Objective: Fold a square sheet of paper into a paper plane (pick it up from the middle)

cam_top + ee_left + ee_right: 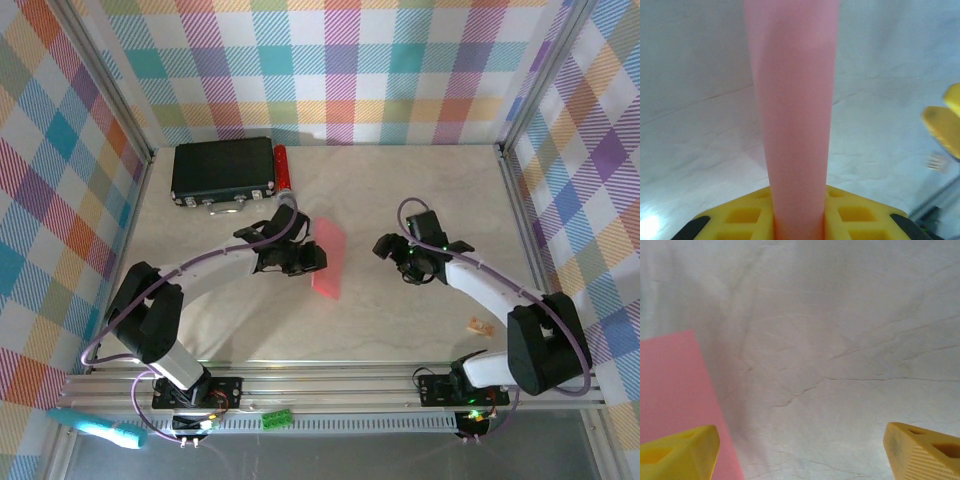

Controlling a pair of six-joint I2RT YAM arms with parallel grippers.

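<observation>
The square sheet of paper [331,258] is pink-red and folded into a narrow strip, near the middle of the table. My left gripper [304,258] is at the strip's left edge. In the left wrist view the paper [795,100] rises from between the yellow jaws of that gripper [799,202], which press on both its sides. My right gripper [392,248] hovers to the right of the paper, apart from it. Its fingers [682,452] stand wide over bare table with nothing between them, and the paper's edge [670,385] lies at the left. The paper plane is out of view.
A black box [222,170] sits at the back left with a small red cylinder [283,168] along its right side. A small tan scrap [482,325] lies at the front right. Plaid walls close in the table [420,190] on three sides.
</observation>
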